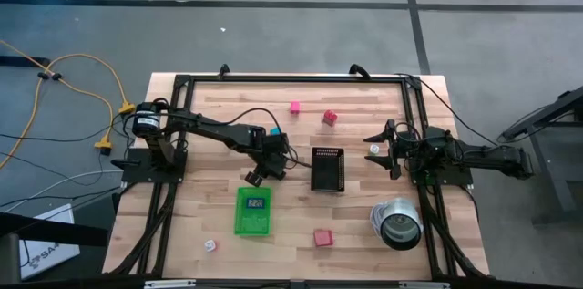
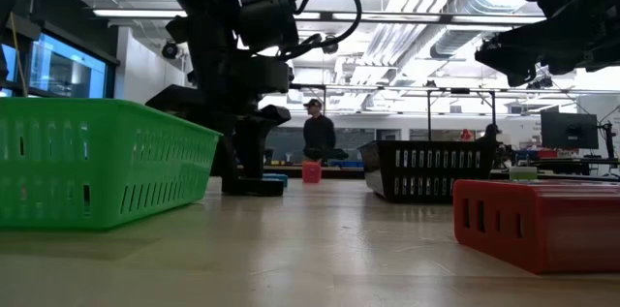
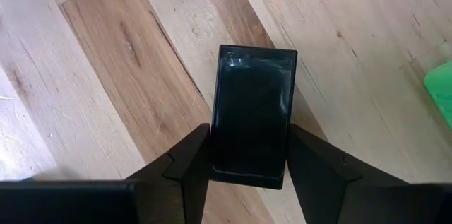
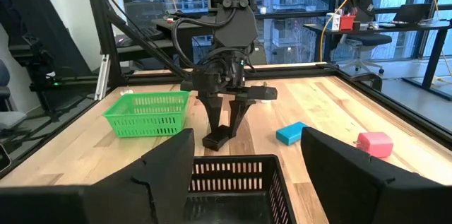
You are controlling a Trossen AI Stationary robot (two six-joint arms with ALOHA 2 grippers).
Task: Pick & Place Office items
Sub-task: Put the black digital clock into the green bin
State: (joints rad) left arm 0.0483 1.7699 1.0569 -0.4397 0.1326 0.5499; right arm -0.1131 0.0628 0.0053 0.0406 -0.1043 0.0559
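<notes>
A flat black rectangular piece [image 3: 254, 90] lies on the wooden table between the green tray [image 1: 253, 225] and the black tray [image 1: 327, 168]. My left gripper [image 3: 248, 131] is down on it, shut on its sides; the right wrist view shows the gripper [image 4: 224, 126] standing steeply over the piece [image 4: 216, 140]. Loose items lie around: light blue [image 4: 291, 133], pink [image 4: 374, 143], red [image 1: 330, 118] and red [image 1: 322, 237]. My right gripper [image 4: 247, 146] waits open at the table's right side, holding nothing. My left gripper pinches the black piece between its two fingers by its two long sides [image 3: 220, 146], near the end closest to the wrist. The fingers slant steeply down from the table's left side and straddle the piece's width. The piece lies flat on the table.
A silver can [image 1: 397, 223] lies at the near right. A small white item [image 1: 210, 245] sits near the front edge and another [image 1: 373, 148] by my right gripper. Something dark blue [image 1: 257, 203] lies in the green tray. A black frame [image 1: 291, 77] rims the table.
</notes>
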